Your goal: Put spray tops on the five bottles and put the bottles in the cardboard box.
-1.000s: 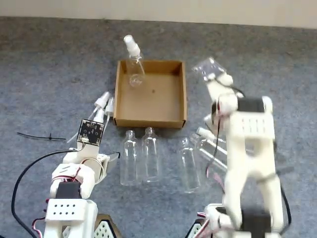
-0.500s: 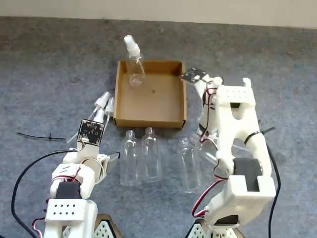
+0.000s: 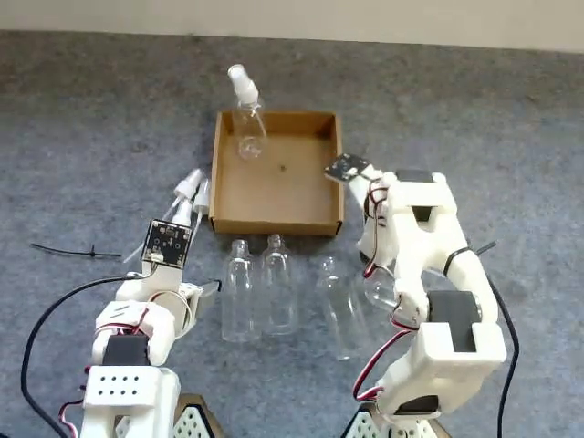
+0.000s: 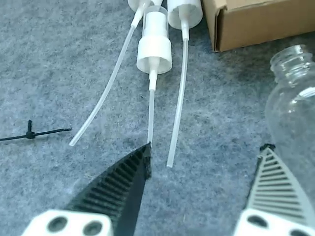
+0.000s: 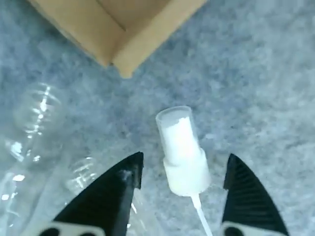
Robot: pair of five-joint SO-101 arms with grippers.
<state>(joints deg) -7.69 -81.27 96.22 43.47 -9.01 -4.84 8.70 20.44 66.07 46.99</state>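
Likely step: spray top pickup. Right gripper [image 5: 183, 162] spread astride spray top [image 5: 183, 147], 5 o'clock of cardboard box [image 3: 274, 222]; next: close, lift. Left gripper [image 4: 205, 148] spread, empty.

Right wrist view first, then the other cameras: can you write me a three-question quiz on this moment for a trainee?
1. True or false: the right gripper is shut on the spray top in front of it.
2. The capped bottle stands: A) in the cardboard box; B) on the table left of the box; C) between the two arms.
3. Fill in the number: in the left wrist view, ___ loose spray tops with tubes lie ahead of the left gripper.

Key: 1 false, it is open, with one finger on each side of the top; 2 A; 3 three.
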